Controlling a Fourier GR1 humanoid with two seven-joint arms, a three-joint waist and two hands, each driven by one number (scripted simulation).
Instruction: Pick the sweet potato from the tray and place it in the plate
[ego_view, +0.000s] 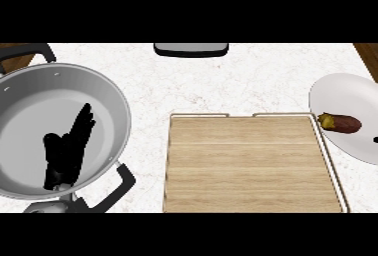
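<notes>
We are seeing the reddish-brown sweet potato (340, 123) lying on the round white plate (353, 145) at the right edge of the white speckled worktop (221, 80), just beside the rectangular wooden tray (244, 165). Our left hand (65, 150) is showing over the large grey metal pot (44, 100) at the left, its fingers (83, 122) extended straight and gripping nothing. Our right hand is just appearing as a dark fingertip at the right edge of the head view.

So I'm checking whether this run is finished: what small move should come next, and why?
Probably none beyond keeping the hands clear. The sweet potato already lies on the white plate, the wooden tray holds nothing, and the left hand shows, open over the pot, with a fingertip of the right hand at the right edge.
</notes>
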